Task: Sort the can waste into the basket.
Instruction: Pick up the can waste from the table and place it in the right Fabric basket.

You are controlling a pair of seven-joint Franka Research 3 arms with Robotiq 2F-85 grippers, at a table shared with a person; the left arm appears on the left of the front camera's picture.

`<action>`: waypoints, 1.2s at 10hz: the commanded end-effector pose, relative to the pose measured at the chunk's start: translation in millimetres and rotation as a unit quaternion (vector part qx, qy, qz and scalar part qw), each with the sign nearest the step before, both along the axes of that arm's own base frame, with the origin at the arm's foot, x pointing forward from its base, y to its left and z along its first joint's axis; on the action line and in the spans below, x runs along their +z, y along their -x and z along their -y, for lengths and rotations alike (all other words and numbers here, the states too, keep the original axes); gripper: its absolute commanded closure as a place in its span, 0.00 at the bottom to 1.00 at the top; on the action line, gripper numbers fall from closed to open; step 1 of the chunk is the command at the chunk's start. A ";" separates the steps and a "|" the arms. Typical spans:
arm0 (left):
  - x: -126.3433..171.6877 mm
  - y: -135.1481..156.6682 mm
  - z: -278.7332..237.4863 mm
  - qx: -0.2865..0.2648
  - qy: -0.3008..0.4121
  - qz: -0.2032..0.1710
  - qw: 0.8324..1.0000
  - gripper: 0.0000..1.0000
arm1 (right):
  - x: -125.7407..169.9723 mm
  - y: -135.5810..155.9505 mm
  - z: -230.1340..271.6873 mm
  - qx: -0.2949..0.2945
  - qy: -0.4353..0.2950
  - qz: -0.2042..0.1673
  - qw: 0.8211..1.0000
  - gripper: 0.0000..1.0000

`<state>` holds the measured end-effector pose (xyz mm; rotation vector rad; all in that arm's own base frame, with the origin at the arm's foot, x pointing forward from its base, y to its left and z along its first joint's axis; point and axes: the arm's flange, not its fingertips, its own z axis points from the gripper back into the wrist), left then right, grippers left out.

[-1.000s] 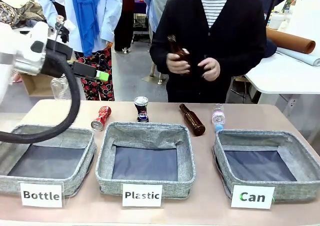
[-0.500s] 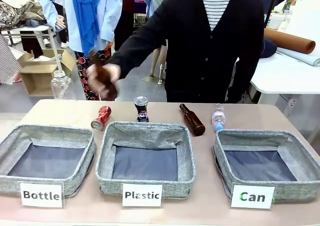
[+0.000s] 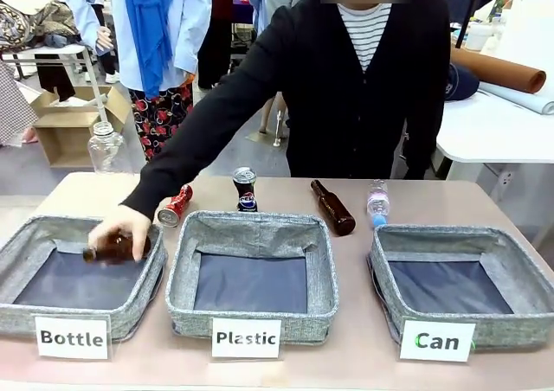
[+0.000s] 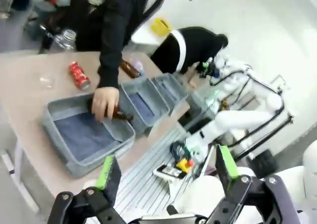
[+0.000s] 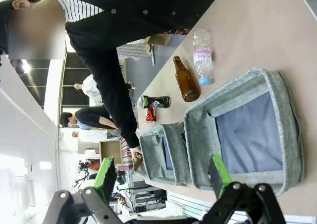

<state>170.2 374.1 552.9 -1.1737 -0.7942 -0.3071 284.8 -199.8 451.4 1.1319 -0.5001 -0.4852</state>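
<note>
Three grey fabric baskets stand in a row along the lower part of the front view, their white labels at the near edge of the worktop point(image 3: 363, 356). The Can basket point(image 3: 519, 261) is at lower right and its dark lining shows bare. The Plastic basket point(image 3: 251, 227) in the middle shows its lining bare too. Over the Bottle basket point(image 3: 26, 235) at lower left, the person's hand point(image 3: 121, 228) holds a brown bottle point(image 3: 108, 253) just inside the rim.

Behind the baskets runs a narrow strip of worktop. There the red can point(image 3: 175, 205) lies on its side, near the person's sleeve. The Pepsi can point(image 3: 246, 189) stands upright just behind the Plastic basket's far rim. Both are well apart from the Can basket. A second brown bottle point(image 3: 332, 207) and a clear plastic bottle point(image 3: 377, 202) lie right of centre.

The robot's left hand point(image 4: 166, 169) has its fingers spread wide, gripping nothing. The right hand point(image 5: 161, 177) is likewise spread with nothing between its pads.
</note>
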 end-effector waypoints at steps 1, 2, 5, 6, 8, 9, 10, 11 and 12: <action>-7.3 7.9 -31.6 0.005 0.044 0.045 0.998 0.00 | 1.0 -2.2 0.4 0.001 -0.002 0.019 1.000 0.00; -11.9 10.5 -30.4 0.011 0.046 0.045 0.998 0.00 | 1.0 -2.2 0.4 0.001 -0.002 0.019 1.000 0.00; -11.1 -4.7 -8.6 -0.004 0.027 0.042 0.999 0.00 | 1.0 -2.2 0.4 0.001 -0.002 0.019 1.000 0.00; -4.7 -16.8 5.5 -0.020 0.024 0.038 0.999 0.00 | 1.0 -2.2 0.4 0.001 -0.002 0.019 1.000 0.00; 8.8 -75.5 73.3 -0.055 -0.015 0.002 0.998 0.00 | 1.0 -2.2 0.4 0.001 -0.002 0.019 1.000 0.00; 9.2 -112.4 123.6 -0.061 -0.069 -0.019 0.996 0.00 | 1.0 -2.2 0.4 0.001 -0.002 0.019 1.000 0.00; 2.1 -150.3 177.9 -0.053 -0.134 -0.030 0.989 0.00 | 1.0 -2.2 0.4 0.001 -0.002 0.019 1.000 0.00; -8.8 -177.6 232.7 -0.072 -0.193 -0.033 0.978 0.00 | 1.0 -2.2 0.4 0.001 -0.002 0.019 1.000 0.00; -22.0 -195.4 290.8 -0.050 -0.257 -0.007 0.965 0.00 | 1.0 -2.2 0.4 0.001 -0.002 0.019 1.000 0.00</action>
